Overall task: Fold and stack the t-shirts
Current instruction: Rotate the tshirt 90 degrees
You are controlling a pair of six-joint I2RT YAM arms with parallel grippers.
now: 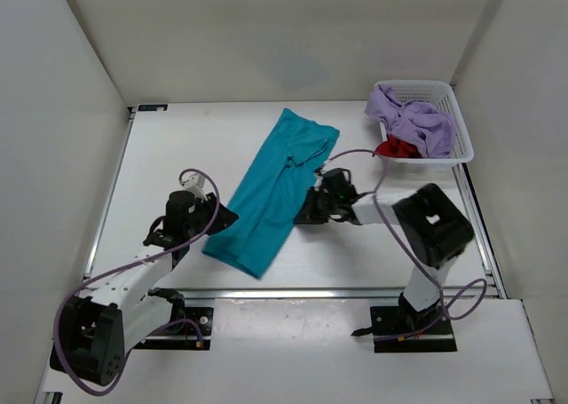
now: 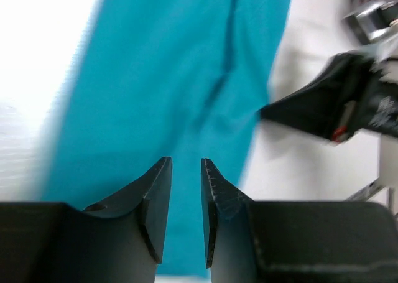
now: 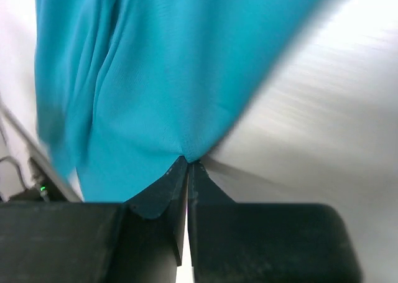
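The left arm (image 1: 133, 284) reaches from the near left corner toward the middle, and the left gripper (image 2: 185, 168) holds its fingers a narrow gap apart. The right arm (image 1: 432, 225) folds leftward and low. The right gripper (image 3: 188, 166) is closed, seemingly pinching the edge of the teal t-shirt (image 3: 143, 78).

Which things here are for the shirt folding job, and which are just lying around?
For the job:
- teal cloth t-shirt, lying out long
- pale lavender cloth t-shirt, bunched up
- bright red cloth t-shirt, mostly hidden

Just lying about:
- white plastic mesh basket, holding the lavender and red shirts
- white table underneath
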